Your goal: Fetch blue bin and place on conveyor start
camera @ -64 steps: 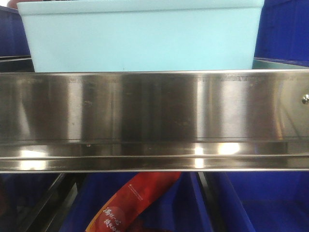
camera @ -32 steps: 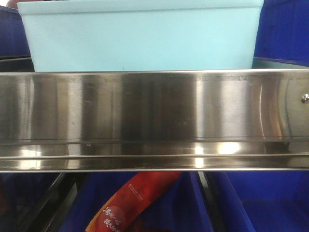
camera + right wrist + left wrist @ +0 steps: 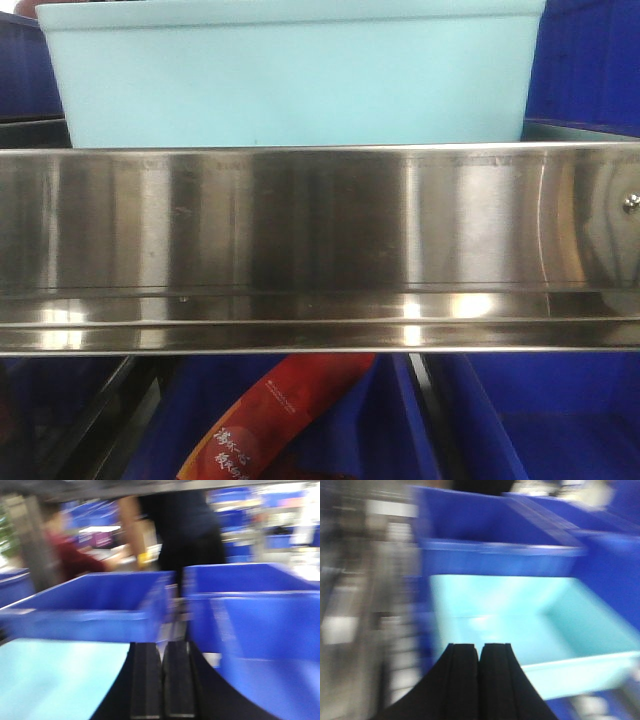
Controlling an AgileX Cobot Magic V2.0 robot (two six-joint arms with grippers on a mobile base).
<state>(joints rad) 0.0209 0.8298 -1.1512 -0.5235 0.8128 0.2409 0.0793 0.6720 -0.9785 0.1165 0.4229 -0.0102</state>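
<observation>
The left gripper (image 3: 480, 649) is holding its two black fingers (image 3: 462, 680) pressed together, with only a hairline seam between them and nothing in the grip. Just ahead of the tips the blue bin (image 3: 520, 625) is lying open, its pale aqua floor and walls filling the space beyond and to the right of them. Whether the tips are touching its near rim cannot be told through the blur. Beyond the bin a dark blue crate (image 3: 490, 535) is standing against its far wall.

The right gripper (image 3: 162, 647) is showing its fingers (image 3: 145, 680) nearly together too, with a thin dark slit between them, gripping nothing. The bin's pale surface is lying low to their left. Ahead, a left-hand crate (image 3: 85, 605) and a right-hand crate (image 3: 260, 625) are standing side by side, the gap between them in line with the fingers. A blurred person in black (image 3: 185, 530) is standing behind.

In the front view the bin is sitting on a steel shelf (image 3: 320, 240), whose front lip is hiding its base. A red packet (image 3: 270, 420) is lying beneath.
</observation>
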